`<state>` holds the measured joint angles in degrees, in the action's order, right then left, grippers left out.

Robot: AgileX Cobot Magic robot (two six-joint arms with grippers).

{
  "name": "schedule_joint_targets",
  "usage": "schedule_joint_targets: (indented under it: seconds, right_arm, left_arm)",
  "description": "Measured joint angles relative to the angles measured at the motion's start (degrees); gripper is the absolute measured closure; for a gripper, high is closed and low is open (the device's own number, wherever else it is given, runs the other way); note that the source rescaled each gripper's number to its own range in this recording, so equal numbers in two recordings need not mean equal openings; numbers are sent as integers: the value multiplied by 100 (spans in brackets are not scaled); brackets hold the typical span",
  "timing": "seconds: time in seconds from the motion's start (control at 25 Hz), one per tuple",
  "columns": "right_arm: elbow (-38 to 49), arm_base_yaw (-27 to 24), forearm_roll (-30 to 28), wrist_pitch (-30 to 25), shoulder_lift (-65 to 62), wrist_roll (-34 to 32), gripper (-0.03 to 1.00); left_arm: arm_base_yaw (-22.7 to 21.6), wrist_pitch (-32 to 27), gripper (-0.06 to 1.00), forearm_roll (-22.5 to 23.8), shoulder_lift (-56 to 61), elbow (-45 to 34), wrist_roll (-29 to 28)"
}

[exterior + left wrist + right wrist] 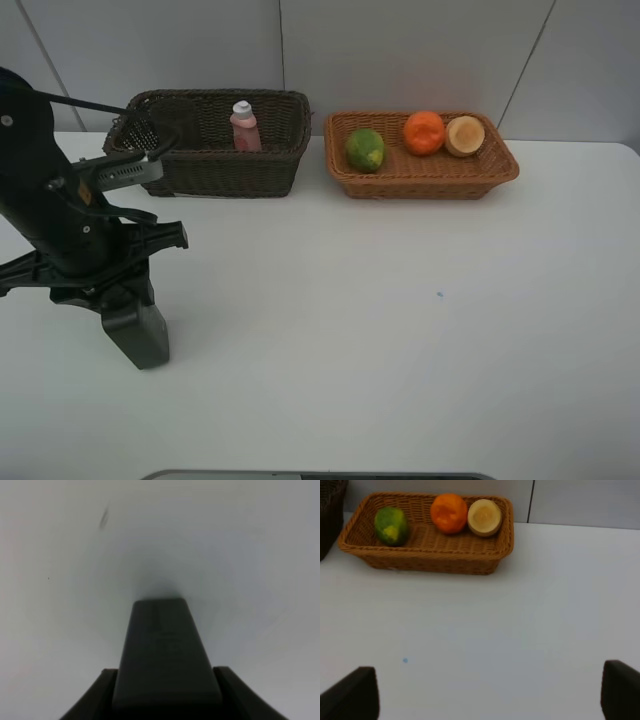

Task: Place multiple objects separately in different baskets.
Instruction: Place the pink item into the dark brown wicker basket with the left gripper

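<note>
My left gripper (112, 298) is shut on the black pump bottle (137, 335), which hangs tilted low over the table's left front. In the left wrist view the bottle (162, 650) fills the gap between the fingers (95, 700). The dark brown basket (280, 160) holds the small pink white-capped bottle (244, 127) and a faint translucent cup (176, 118). The orange-tan basket (430, 185) holds the green-yellow fruit (365, 149), the orange (424, 132) and the peach-like fruit (465, 135). My right gripper (490, 690) is open over bare table, out of the high view.
Both baskets stand side by side at the back of the white table (400, 320), against the wall. The left arm's black links (40, 190) rise over the table's left side. A small blue speck (439, 294) marks the tabletop.
</note>
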<state>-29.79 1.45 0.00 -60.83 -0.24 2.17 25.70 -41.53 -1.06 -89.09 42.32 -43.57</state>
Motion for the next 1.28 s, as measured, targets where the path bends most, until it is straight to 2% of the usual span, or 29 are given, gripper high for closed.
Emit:
schedule_joint_targets:
  seconds: [0.2,0.48,0.6,0.8,0.96,1.28]
  right_arm:
    - [0,0,0,0,0,0,9]
    - [0,0,0,0,0,0,9]
    - [0,0,0,0,0,0,9]
    - [0,0,0,0,0,0,9]
    - [0,0,0,0,0,0,9]
    - [0,0,0,0,0,0,9]
  left_arm:
    - [0,-450,50,48,384,533,277]
    - [0,-1627,50,469,594,2015,848]
    - [0,-1724,50,567,594,2407,998]
    - [0,-1769,50,669,234,3386,1681]
    - [0,-1454,50,911,-261,3787,1995]
    - [0,218,50,1436,-1082,4071,2055]
